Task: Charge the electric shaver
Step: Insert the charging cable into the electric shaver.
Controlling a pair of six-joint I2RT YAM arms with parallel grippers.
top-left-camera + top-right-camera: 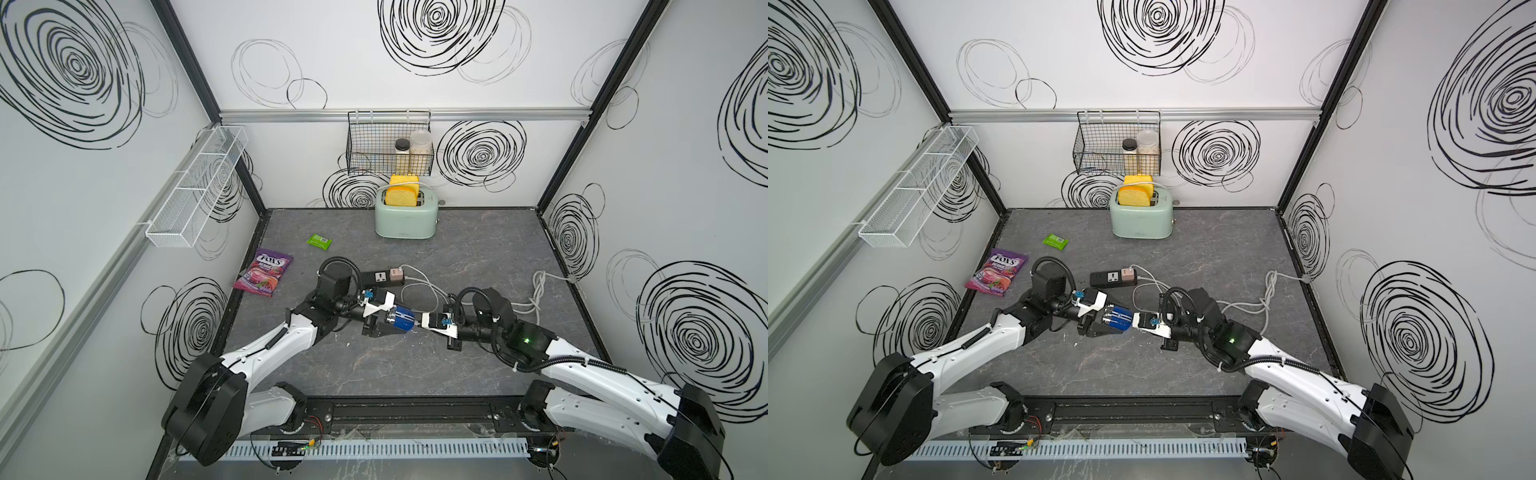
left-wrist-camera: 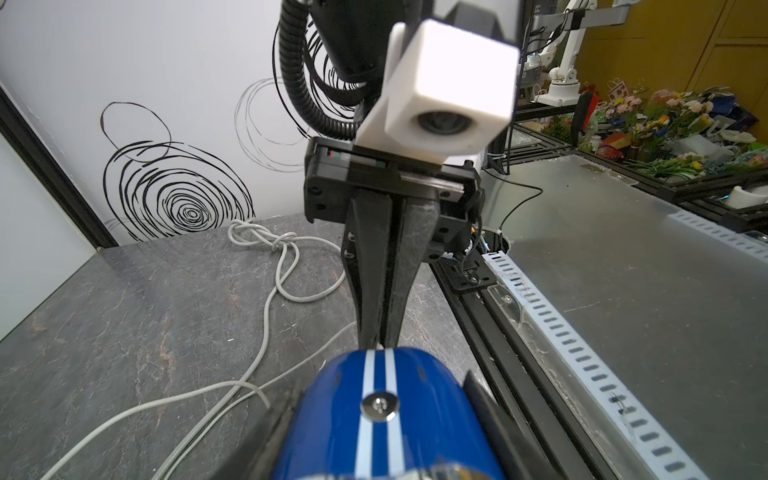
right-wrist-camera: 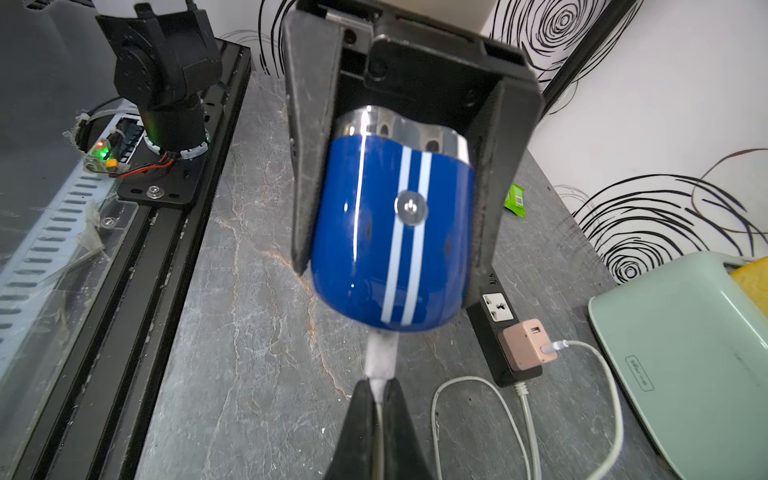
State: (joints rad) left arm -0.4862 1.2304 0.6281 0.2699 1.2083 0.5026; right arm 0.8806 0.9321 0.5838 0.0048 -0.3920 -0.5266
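The electric shaver (image 1: 402, 321) (image 1: 1120, 319), glossy blue with two white stripes and a silver head, hangs above the middle of the table. My left gripper (image 1: 397, 322) (image 2: 382, 440) is shut on its sides, one finger (image 3: 307, 166) on each flank. My right gripper (image 1: 419, 322) (image 3: 380, 386) is shut on the white plug (image 3: 381, 353) of the charging cable. The plug's tip touches the shaver's (image 3: 390, 232) rounded end. The cable (image 3: 457, 382) runs back to a pinkish adapter (image 3: 528, 345) in the black power strip (image 1: 380, 277).
A mint toaster (image 1: 406, 220) with yellow slices stands at the back. A purple candy bag (image 1: 264, 272) and a green packet (image 1: 319, 241) lie at the left. A knotted white cord (image 1: 536, 291) lies at the right. A wire basket (image 1: 388, 145) hangs on the back wall.
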